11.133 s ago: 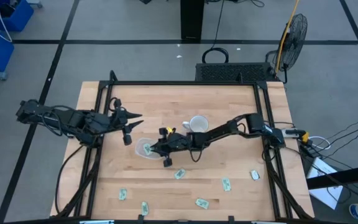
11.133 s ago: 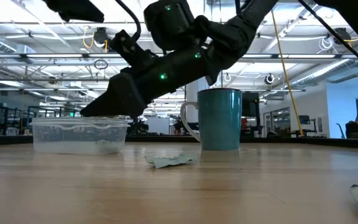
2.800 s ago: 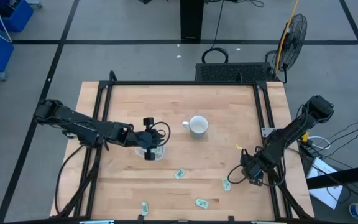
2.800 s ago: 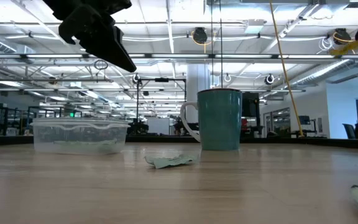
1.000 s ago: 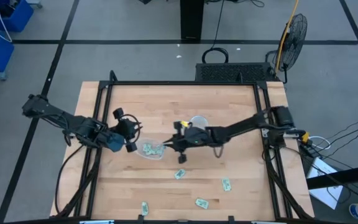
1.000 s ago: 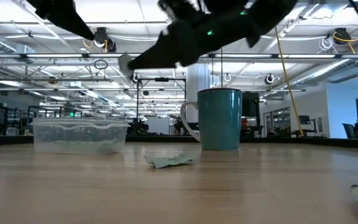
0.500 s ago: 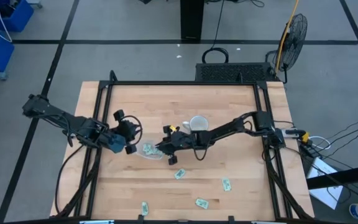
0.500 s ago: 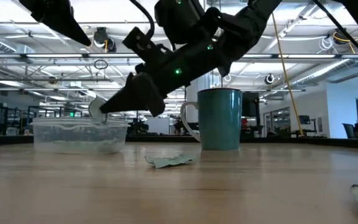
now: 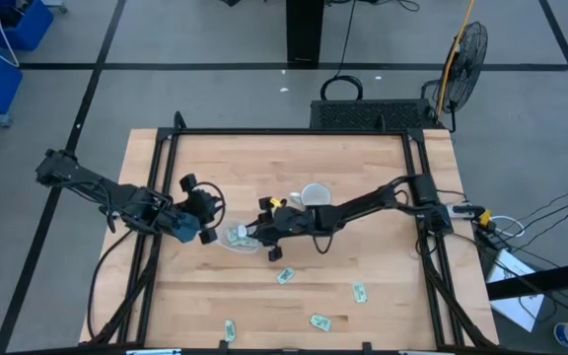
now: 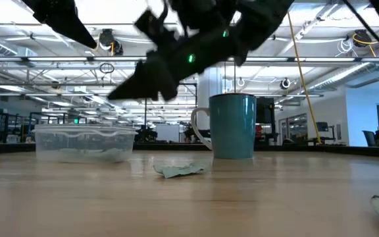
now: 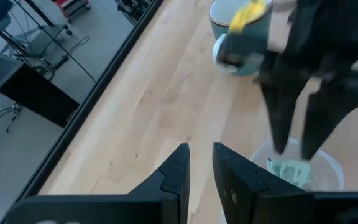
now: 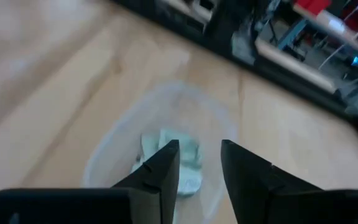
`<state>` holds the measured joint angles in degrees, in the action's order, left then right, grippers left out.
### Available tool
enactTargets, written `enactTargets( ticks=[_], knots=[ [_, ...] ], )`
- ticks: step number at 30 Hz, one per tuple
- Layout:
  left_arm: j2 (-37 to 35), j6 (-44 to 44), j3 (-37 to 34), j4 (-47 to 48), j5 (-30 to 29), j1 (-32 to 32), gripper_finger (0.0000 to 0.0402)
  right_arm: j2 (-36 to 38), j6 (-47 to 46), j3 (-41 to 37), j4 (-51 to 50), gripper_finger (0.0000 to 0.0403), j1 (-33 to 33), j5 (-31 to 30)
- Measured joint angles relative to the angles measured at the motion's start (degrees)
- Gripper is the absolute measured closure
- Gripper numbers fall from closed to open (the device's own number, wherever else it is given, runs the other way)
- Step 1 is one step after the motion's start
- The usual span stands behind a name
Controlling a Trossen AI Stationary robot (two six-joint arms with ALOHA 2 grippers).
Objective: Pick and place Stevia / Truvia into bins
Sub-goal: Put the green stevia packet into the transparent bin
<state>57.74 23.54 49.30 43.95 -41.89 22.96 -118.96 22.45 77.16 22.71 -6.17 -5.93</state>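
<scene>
Right hand [image 12: 197,163] hovers parted over packets [image 12: 173,162] in bin [image 12: 114,146].

the table [image 9: 363,177] is pale wood with a smooth matt finish and visible grain, framed by black metal rails [image 9: 294,132]. the bin [image 10: 84,143] is clear, faintly frosted plastic, and the packets [image 12: 173,162] lying in it look like thin matt paper, slightly crumpled, as does the loose one [image 10: 179,170] at 5 o'clock of it. the mug [image 10: 233,126] is glossy and smooth, and both grippers' fingers [image 11: 176,177] [image 12: 160,171] are dark matt plastic
</scene>
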Motion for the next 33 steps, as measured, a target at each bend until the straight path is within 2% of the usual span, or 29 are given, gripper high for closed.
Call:
enactTargets(
  ticks=[3, 8, 11, 16, 18, 23, 26, 29, 33],
  knots=[
    [0.0, 1.2, 0.0, 0.0, 0.3, 0.0, 0.0325, 4.0, 1.4, -0.2, -4.6, 0.0287, -1.4, 0.0],
    [0.0, 2.7, 0.0, -0.7, 2.1, 0.4, 0.0325, 11.5, 3.6, -1.8, -19.6, 0.0293, -4.7, -1.1],
    [0.0, 2.9, 0.0, -2.4, 8.6, 1.4, 0.0325, 15.5, 1.8, -4.2, -23.9, 0.0290, -7.0, -4.8],
    [2.5, 4.4, 0.0, -9.1, 23.1, 6.2, 0.0325, 21.9, -0.6, -11.3, -24.3, 0.0282, -9.6, -13.5],
    [5.2, 6.1, 0.0, -13.1, 26.9, 9.2, 0.0325, 24.4, -0.6, -14.3, -23.4, 0.0279, -10.2, -16.5],
    [14.7, 11.4, 0.1, -22.0, 31.5, 16.1, 0.0325, 30.3, 0.2, -21.5, -16.8, 0.0271, -10.4, -22.8],
    [20.5, 13.9, 0.1, -25.4, 33.3, 18.4, 0.0325, 33.5, 2.5, -25.6, -10.3, 0.0271, -9.9, -24.2],
    [25.3, 22.7, 0.1, -27.2, 33.8, 18.9, 0.0325, 36.3, 4.5, -29.6, -4.4, 0.0270, -9.4, -24.3],
    [30.3, 31.6, 0.1, -28.0, 40.3, 18.9, 0.0325, 40.1, 9.7, -33.1, 0.4, 0.0270, -8.6, -24.3]
  ],
)
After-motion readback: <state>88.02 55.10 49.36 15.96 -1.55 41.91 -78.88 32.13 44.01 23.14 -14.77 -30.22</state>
